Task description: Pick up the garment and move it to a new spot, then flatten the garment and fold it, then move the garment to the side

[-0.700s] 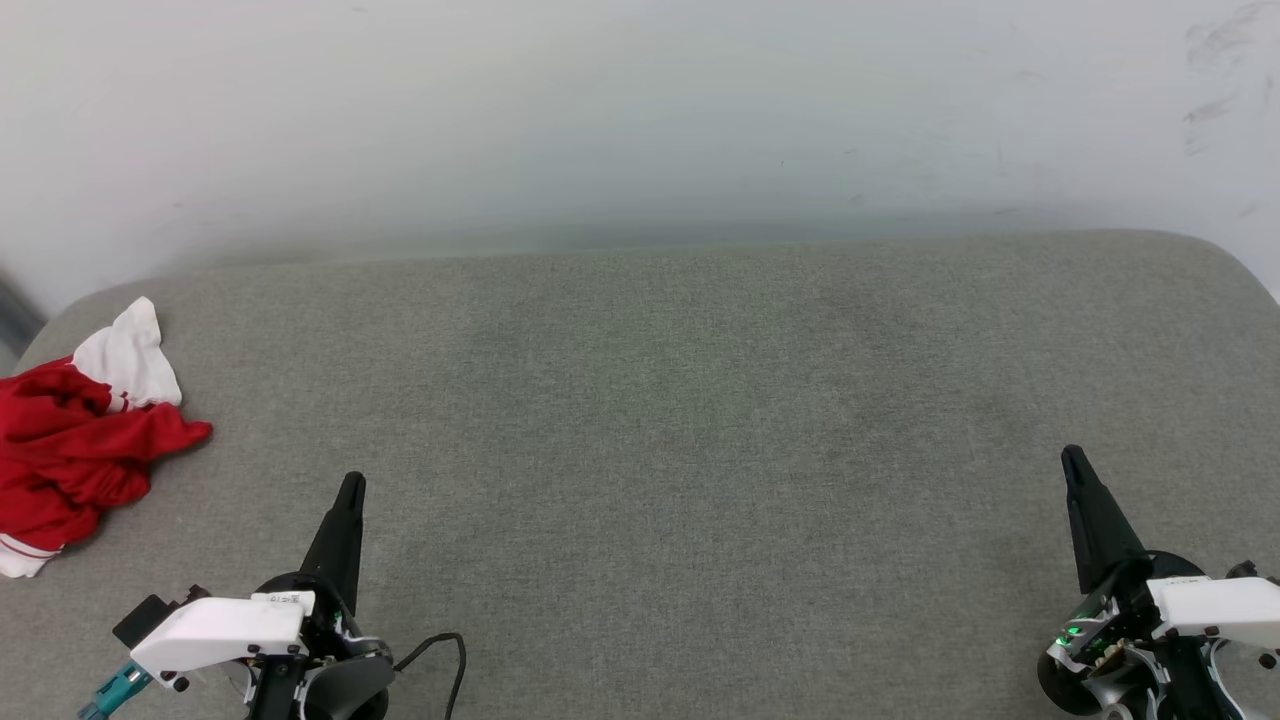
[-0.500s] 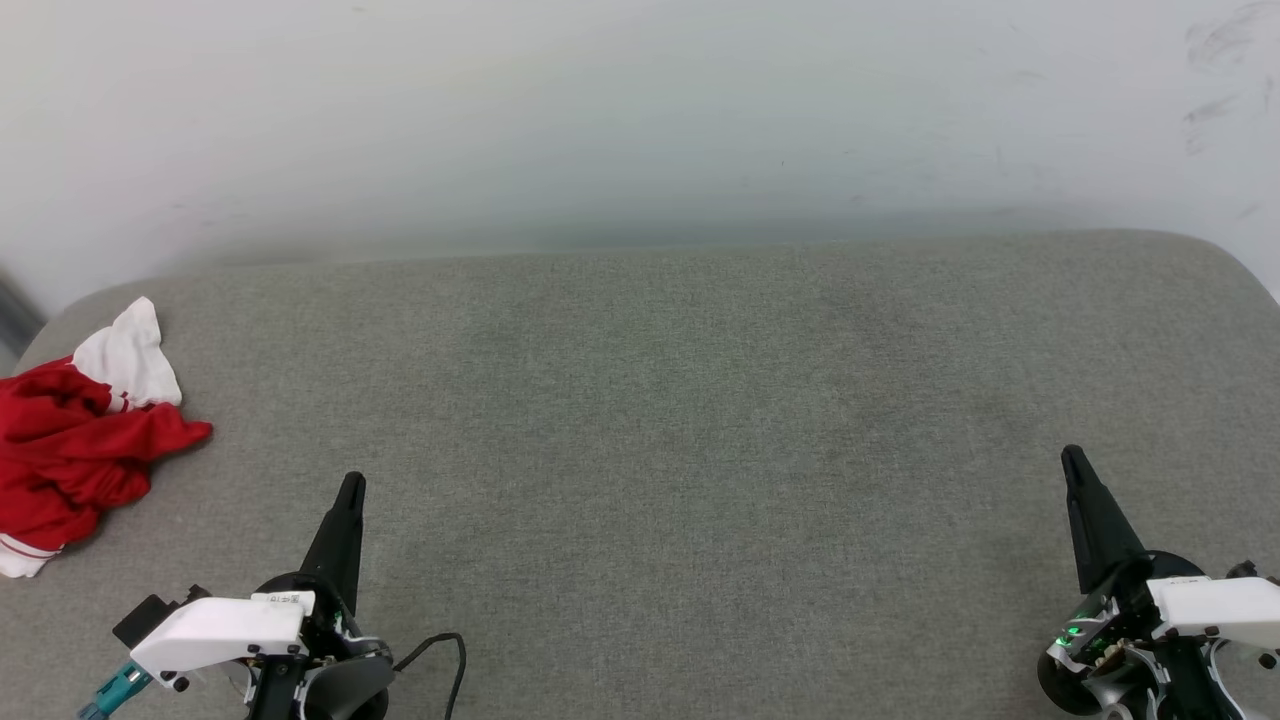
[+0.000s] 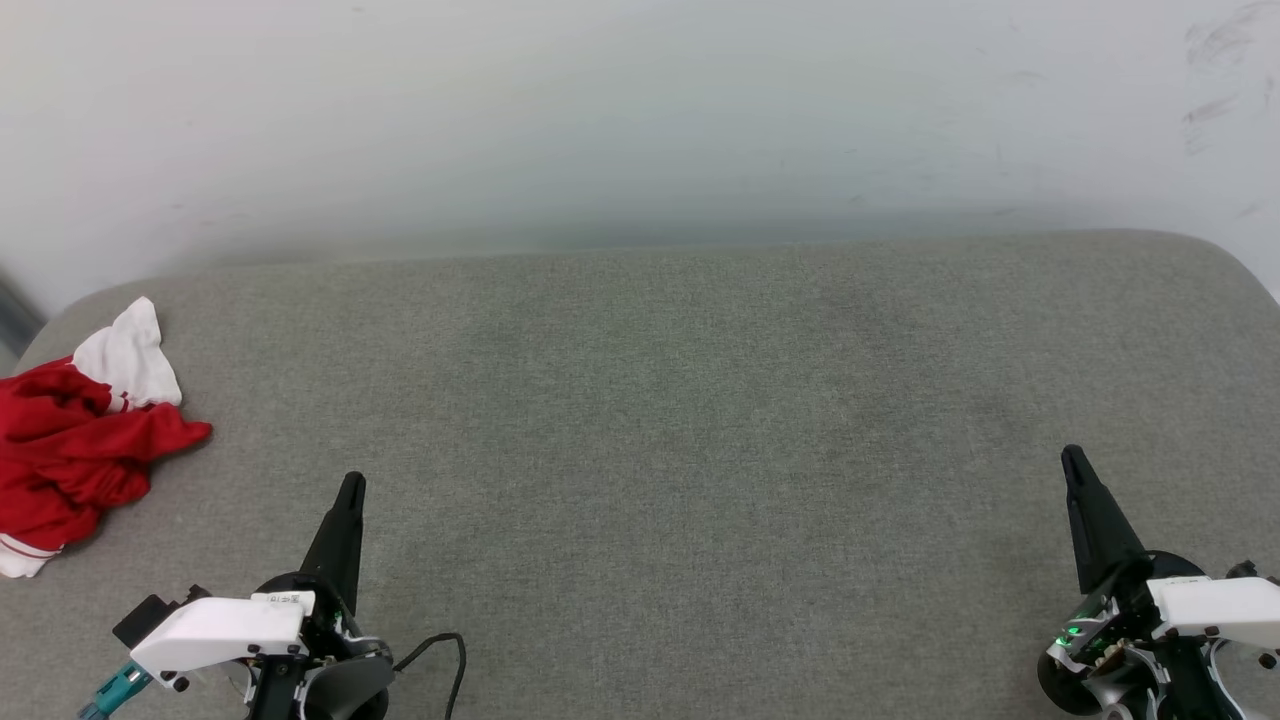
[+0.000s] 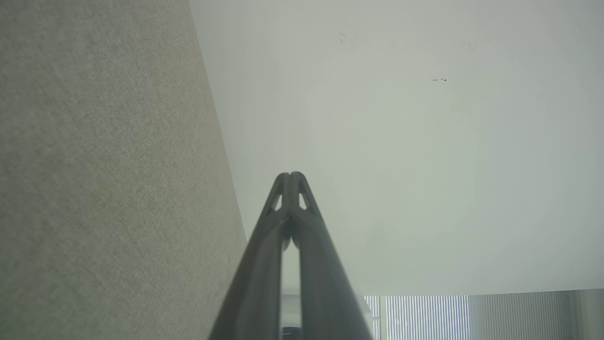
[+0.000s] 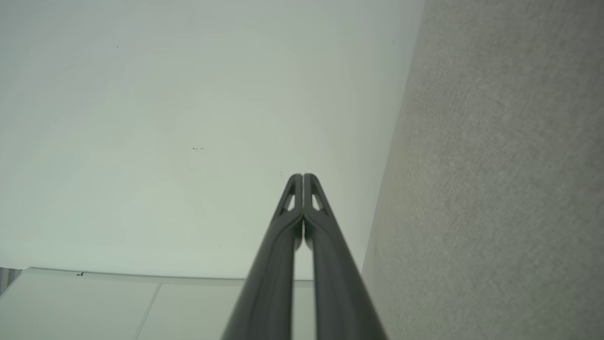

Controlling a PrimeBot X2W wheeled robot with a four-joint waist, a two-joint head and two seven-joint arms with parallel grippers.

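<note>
The crumpled red-and-white garment (image 3: 75, 450) lay at the left edge of the grey fabric surface (image 3: 650, 420). The left claw (image 3: 351, 482) and right claw (image 3: 1071, 454) hovered clenched and empty near its front corners.

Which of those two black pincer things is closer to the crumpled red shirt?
The left gripper: the garment lies to its left at the edge of the cushion, while the right gripper sits far across.

the left gripper (image 4: 291, 177) is seen with its two dark fingers pressed together at the tips. a grey fabric surface (image 4: 94, 165) is shown near it, and a pale wall (image 4: 424, 165), marked by small dark specks, far beyond.
</note>
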